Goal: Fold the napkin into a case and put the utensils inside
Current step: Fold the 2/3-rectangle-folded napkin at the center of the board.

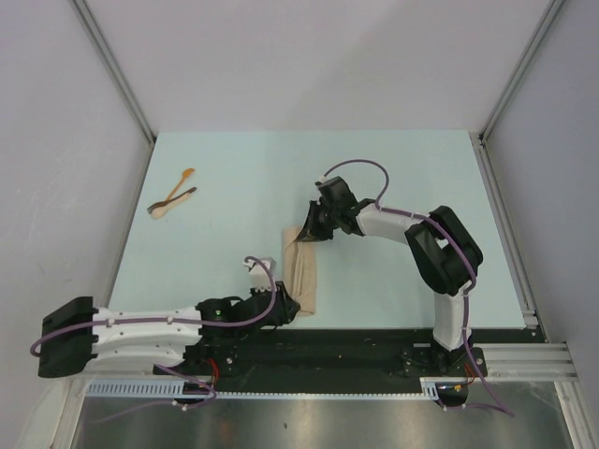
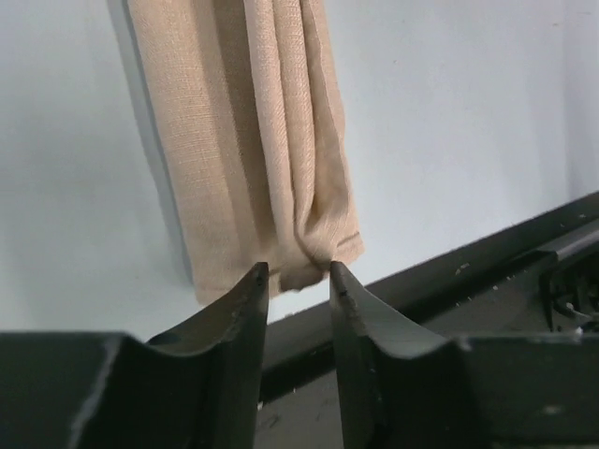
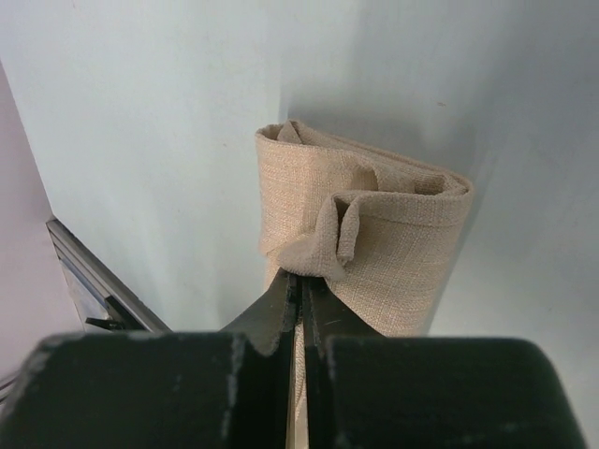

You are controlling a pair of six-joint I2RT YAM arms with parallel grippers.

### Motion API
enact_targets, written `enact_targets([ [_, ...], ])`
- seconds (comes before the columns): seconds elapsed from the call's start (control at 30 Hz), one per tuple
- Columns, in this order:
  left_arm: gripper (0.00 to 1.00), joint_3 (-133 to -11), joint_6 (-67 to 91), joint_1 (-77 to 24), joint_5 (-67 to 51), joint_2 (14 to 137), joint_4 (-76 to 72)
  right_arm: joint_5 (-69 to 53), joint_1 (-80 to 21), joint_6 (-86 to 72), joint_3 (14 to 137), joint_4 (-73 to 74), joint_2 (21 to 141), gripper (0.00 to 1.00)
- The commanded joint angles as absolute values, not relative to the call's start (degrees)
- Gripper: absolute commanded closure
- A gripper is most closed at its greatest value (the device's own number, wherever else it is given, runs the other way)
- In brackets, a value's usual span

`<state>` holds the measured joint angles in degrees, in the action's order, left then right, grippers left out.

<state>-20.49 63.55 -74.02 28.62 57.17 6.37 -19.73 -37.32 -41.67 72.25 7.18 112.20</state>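
Materials and finishes.
Folded beige-tan woven cloth napkin [image 2: 253,140], coarse and matt; pale blue-green table top [image 1: 243,187], smooth and matt; slim light orange-tan wooden spoon [image 1: 180,184].

From my station the napkin [image 1: 302,279] reads as plain beige-tan weave with no print, on a pale mint-blue table [image 1: 234,168]. The wooden spoon [image 1: 183,179] is light orange-tan, the utensil [image 1: 187,193] crossing it darker brown. My left arm [image 1: 140,332] and right arm [image 1: 384,223] are white with black joints and purple cables [image 1: 356,165].
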Motion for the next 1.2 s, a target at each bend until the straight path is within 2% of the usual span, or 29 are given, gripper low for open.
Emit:
enact_targets([
  [0.0, 0.60, -24.95, 63.19, -73.13, 32.06, 47.48, 18.08, -18.54, -37.35, -42.10, 74.97, 4.22, 112.15, 1.00],
  [0.1, 0.64, -26.37, 64.17, -66.38, 30.87, 41.85, 23.90, -18.37, -37.44, -42.01, 74.97, 4.39, 111.80, 1.00],
  [0.2, 0.74, -25.58, 58.72, -53.91, 21.32, 41.13, 17.51, -18.28, -37.53, -42.10, 74.88, 4.57, 111.53, 1.00],
  [0.23, 0.82, -25.66, 56.62, -50.83, 19.01, 42.26, 13.75, -18.37, -37.53, -42.10, 74.88, 4.40, 111.36, 1.00],
  [0.27, 0.85, -25.75, 55.21, -46.36, 16.55, 46.10, 11.19, -18.37, -37.62, -42.19, 74.88, 4.48, 111.36, 1.00],
  [0.43, 0.96, -31.28, 47.82, -43.51, 11.08, 63.17, 0.55, -18.37, -37.88, -42.36, 75.06, 4.57, 111.18, 1.00],
  [0.67, 0.96, -29.18, 45.79, -43.51, 7.48, 71.71, -14.93, -18.63, -38.23, -42.71, 75.06, 4.31, 110.92, 1.00],
  [0.9, 0.98, -34.10, 50.52, -43.51, 9.93, 82.78, -6.52, -16.36, -38.50, -44.47, 73.74, 4.74, 109.51, 1.00],
  [1.17, 1.00, -32.35, 52.21, -43.42, 8.88, 87.10, -10.80, -14.15, -39.90, -47.63, 72.16, 3.69, 106.79, 1.00],
])
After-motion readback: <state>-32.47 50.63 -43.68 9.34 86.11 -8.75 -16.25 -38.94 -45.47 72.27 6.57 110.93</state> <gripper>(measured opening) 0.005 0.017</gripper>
